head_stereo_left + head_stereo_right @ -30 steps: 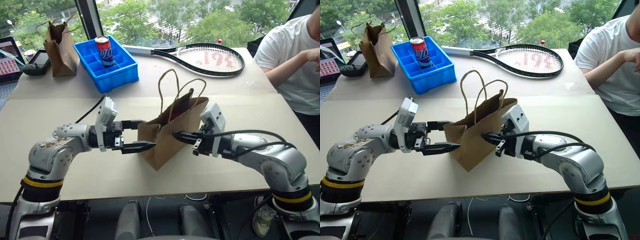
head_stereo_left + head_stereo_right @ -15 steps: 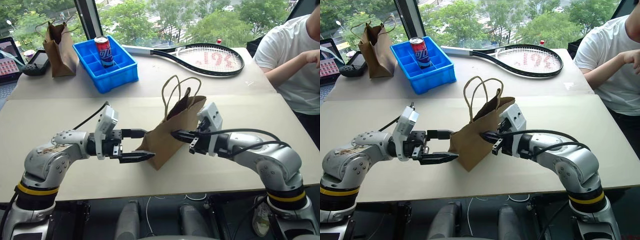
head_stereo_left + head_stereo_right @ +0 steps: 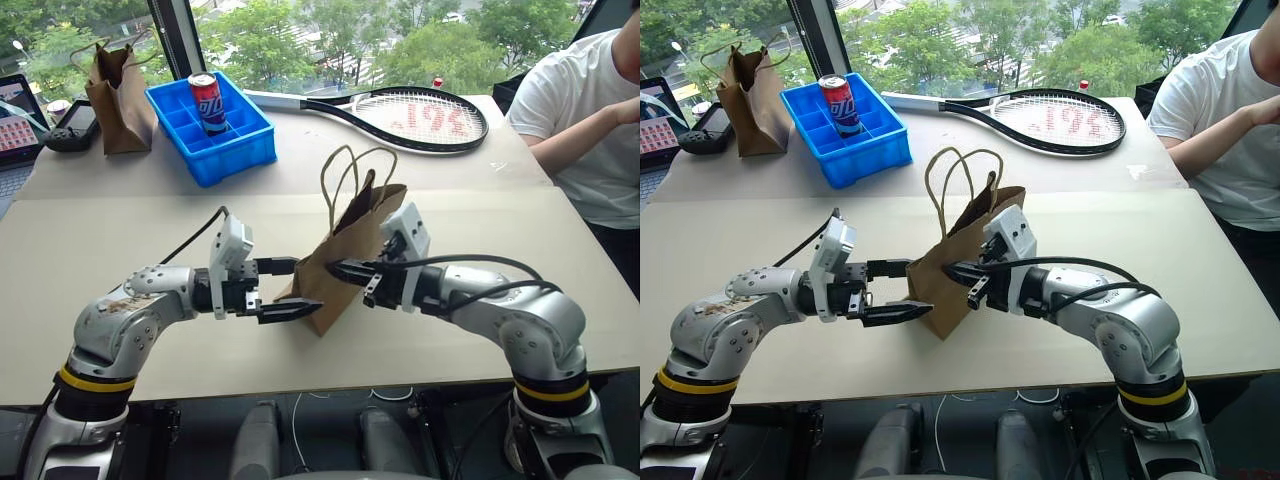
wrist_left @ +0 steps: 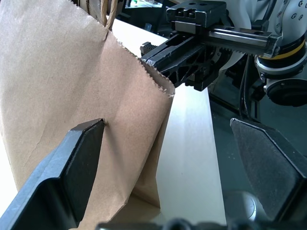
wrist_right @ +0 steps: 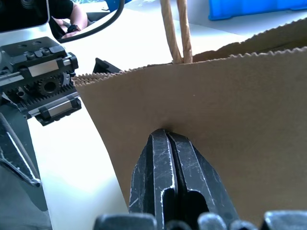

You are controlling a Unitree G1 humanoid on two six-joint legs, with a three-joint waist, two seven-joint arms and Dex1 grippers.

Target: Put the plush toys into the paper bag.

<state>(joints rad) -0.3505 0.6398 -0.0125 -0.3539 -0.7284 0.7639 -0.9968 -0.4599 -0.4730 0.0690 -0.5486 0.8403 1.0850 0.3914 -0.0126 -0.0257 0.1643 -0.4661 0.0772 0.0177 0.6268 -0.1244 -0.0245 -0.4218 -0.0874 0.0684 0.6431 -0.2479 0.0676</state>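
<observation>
The light-brown paper bag (image 3: 350,250) stands tilted at the table's middle, its twine handles (image 3: 345,175) up. My left gripper (image 3: 298,288) is open, one finger on each side of the bag's lower left corner. In the left wrist view one finger (image 4: 72,163) lies against the bag wall (image 4: 72,81). From the right, my right gripper (image 3: 335,268) is shut, its tips pressed against the bag's side (image 5: 230,110). Its closed fingers (image 5: 165,158) dent the paper. The plush toys are out of view.
At the back left stand a darker narrow paper bag (image 3: 118,85) and a blue tray (image 3: 240,150) holding a can (image 3: 209,102). A tennis racket (image 3: 400,115) lies behind. A person in a white shirt (image 3: 590,110) sits at the right edge. A laptop (image 3: 15,120) is far left.
The bag's mouth has narrowed and its handles have drawn together. A red thing seen inside it earlier no longer shows. Both grippers sit slightly closer together against the bag.
</observation>
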